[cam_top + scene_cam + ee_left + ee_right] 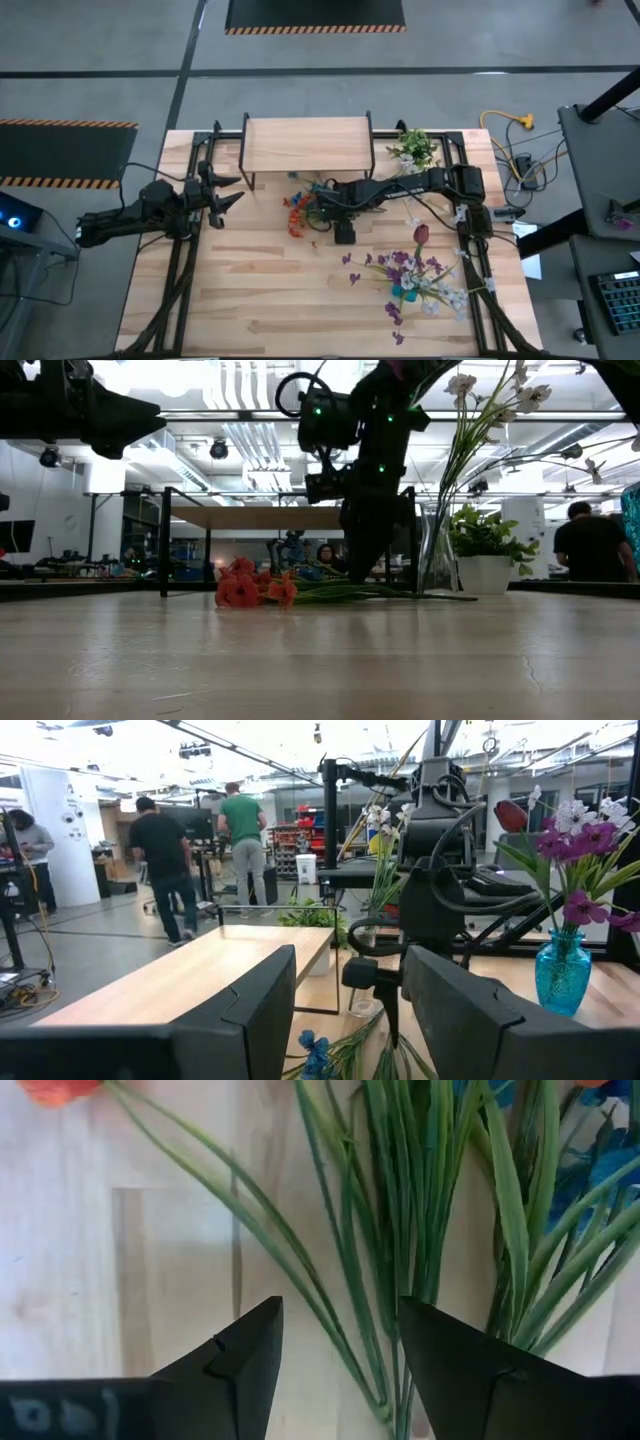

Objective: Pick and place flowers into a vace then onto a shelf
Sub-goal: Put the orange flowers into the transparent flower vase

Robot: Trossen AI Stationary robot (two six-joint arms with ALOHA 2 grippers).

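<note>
A grey concrete floor (420, 55) surrounds the wooden tabletop (260, 300); black mats with orange-striped edges (315, 15) lie on it; a yellow cable (510, 122) coils nearby; bright ceiling lights (240, 380) hang overhead; people (165, 860) stand among workbenches beyond.

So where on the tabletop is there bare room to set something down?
The front left of the table is bare, as is the shelf top. It is crowded by the orange flowers under the right end effector, and around the blue vase.
</note>
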